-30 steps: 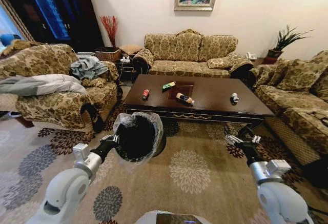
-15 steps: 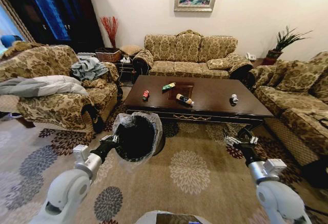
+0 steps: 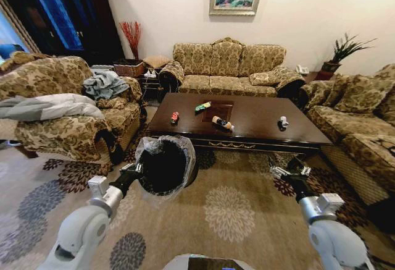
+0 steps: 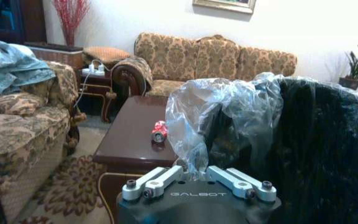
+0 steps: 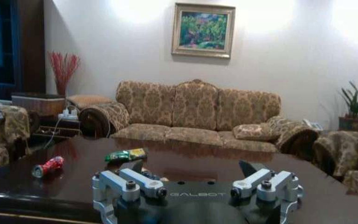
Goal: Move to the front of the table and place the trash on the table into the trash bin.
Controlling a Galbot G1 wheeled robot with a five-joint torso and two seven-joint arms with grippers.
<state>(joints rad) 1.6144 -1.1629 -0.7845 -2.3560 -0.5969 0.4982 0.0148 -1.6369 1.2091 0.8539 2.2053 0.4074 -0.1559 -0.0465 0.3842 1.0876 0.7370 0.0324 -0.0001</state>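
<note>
The dark brown table (image 3: 253, 118) stands ahead of me, before the sofas. Trash lies on it: a red can (image 3: 174, 117) at the left, a green wrapper (image 3: 202, 105), a labelled bottle (image 3: 222, 121) near the centre panel and a small silvery can (image 3: 282, 122) at the right. My left gripper (image 3: 133, 172) is shut on the bagged rim of the black trash bin (image 3: 163, 165), held off the carpet short of the table's front left. The left wrist view has that gripper (image 4: 195, 170) pinching the clear bag of the trash bin (image 4: 316, 140), the red can (image 4: 159, 132) beyond. My right gripper (image 3: 290, 172) hangs open and empty near the table's front right.
Patterned sofas ring the table: an armchair (image 3: 62, 109) with clothes at the left, a long sofa (image 3: 228, 66) behind, another sofa (image 3: 364, 128) at the right. Flowered carpet (image 3: 228, 208) lies between me and the table. In the right wrist view the open gripper (image 5: 193, 168) faces the tabletop (image 5: 328, 196), red can (image 5: 47, 166) and green wrapper (image 5: 124, 155).
The whole head picture has shifted slightly, so the camera has moved relative to the room. Both arms keep their poses, the bin still in the left gripper.
</note>
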